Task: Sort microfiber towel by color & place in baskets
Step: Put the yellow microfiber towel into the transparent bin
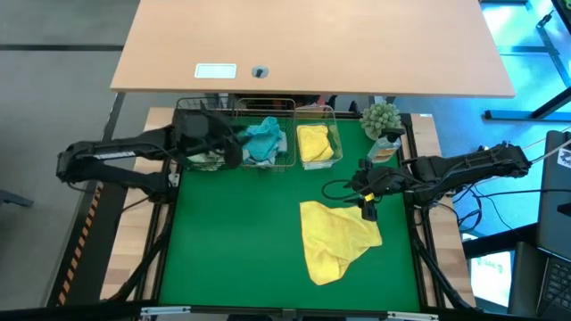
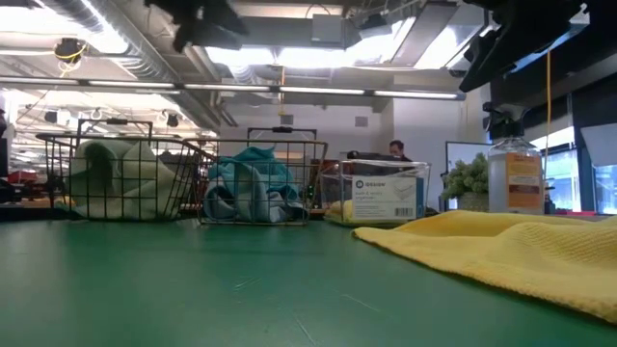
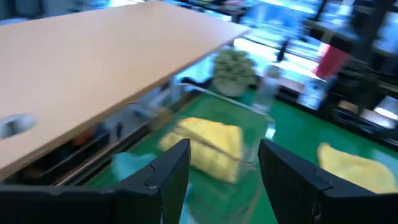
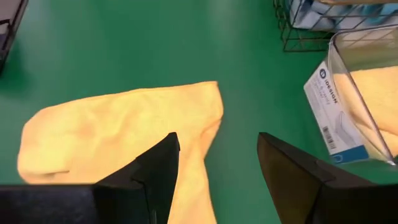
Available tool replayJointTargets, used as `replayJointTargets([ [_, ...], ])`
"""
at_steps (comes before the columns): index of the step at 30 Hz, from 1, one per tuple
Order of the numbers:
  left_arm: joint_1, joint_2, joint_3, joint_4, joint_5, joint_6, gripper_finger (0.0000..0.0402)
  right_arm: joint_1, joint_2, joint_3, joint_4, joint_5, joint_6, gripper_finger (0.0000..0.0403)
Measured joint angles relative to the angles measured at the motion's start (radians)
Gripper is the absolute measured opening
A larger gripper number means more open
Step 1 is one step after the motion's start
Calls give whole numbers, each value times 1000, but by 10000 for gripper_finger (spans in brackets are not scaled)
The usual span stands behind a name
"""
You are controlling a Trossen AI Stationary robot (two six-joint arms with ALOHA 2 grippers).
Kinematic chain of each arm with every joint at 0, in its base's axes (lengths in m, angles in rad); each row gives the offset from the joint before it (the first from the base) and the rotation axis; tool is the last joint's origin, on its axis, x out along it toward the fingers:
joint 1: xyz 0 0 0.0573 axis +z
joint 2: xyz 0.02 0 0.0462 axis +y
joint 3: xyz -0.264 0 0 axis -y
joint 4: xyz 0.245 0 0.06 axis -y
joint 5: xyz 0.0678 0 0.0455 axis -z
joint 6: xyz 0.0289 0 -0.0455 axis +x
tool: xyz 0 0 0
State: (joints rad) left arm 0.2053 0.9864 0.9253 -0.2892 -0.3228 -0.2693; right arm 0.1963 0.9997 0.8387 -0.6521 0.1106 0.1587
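A loose yellow towel (image 1: 335, 239) (image 4: 118, 134) lies crumpled flat on the green mat, right of centre. Three containers stand along the far edge. The black wire basket (image 1: 190, 111) (image 2: 58, 183) holds a pale green towel (image 2: 125, 178). The copper wire basket (image 1: 268, 105) holds a teal towel (image 1: 265, 138) (image 2: 255, 183). A clear bin (image 1: 335, 120) (image 4: 336, 99) holds a yellow towel (image 1: 314, 143) (image 3: 208, 146). My left gripper (image 1: 234, 144) (image 3: 224, 162) hovers open over the black and copper baskets. My right gripper (image 1: 368, 212) (image 4: 217, 149) hangs open above the loose towel's far right corner.
A small potted plant (image 1: 382, 119) (image 2: 468, 183) and a bottle (image 1: 385, 148) (image 2: 511, 178) stand at the far right corner, close to the clear bin. A wooden desk (image 1: 312, 45) lies beyond the table. Bare green mat (image 1: 232, 232) stretches left of the loose towel.
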Motion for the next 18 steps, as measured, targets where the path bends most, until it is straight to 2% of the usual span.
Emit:
replayJointTargets([
  [5, -64, 100, 0, 123, 47, 52, 183, 0, 0, 0, 0, -43, 7, 216],
  [10, -113, 193, 0, 225, 60, 87, 183, 0, 0, 0, -1, -90, 80, 216],
  [18, -156, 279, 0, 263, 60, 97, 183, 1, 34, 0, -1, -169, 111, 216],
])
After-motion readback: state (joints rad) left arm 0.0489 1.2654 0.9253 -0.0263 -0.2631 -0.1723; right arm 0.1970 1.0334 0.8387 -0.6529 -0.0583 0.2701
